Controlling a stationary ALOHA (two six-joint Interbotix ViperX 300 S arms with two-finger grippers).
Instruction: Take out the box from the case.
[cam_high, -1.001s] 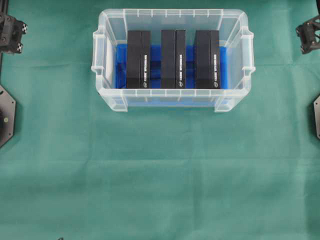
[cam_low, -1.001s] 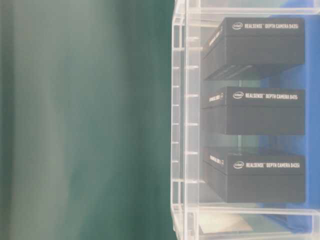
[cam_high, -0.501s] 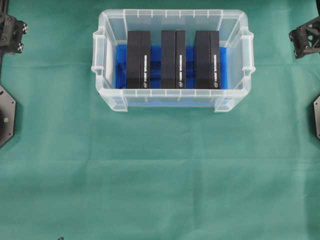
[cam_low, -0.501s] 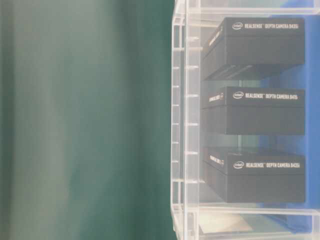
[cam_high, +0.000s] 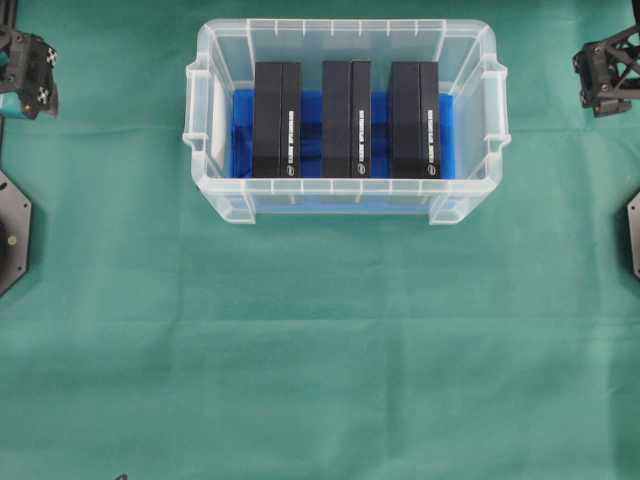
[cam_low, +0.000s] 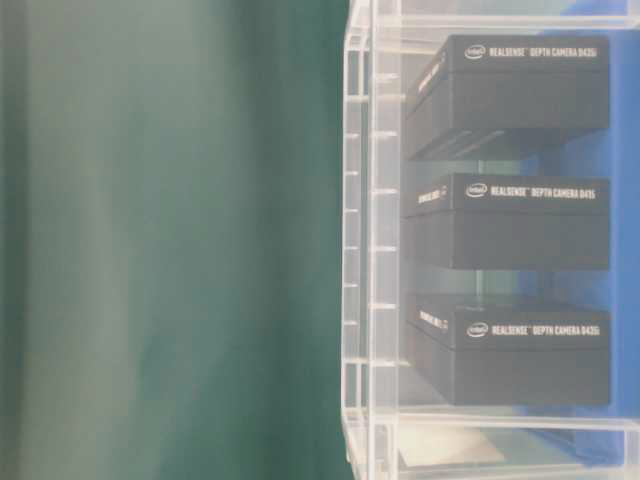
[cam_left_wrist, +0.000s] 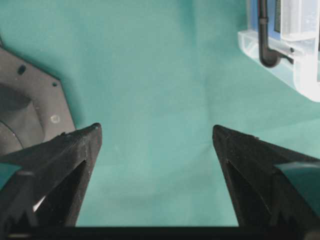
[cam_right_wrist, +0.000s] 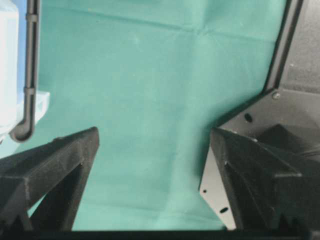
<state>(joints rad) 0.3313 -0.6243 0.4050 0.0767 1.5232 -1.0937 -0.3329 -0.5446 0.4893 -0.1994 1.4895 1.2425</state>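
Both jaws are spread with nothing held; the left gripper (cam_left_wrist: 156, 137) should be lowered straight over one box (cam_high: 277, 118) in the case (cam_high: 345, 30), clear of its neighbours.

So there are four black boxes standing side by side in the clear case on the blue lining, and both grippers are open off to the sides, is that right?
Not quite: the overhead view shows three black boxes, not four, side by side in the clear case on the blue lining. The rest holds: the left gripper and right gripper are open, off to the sides.
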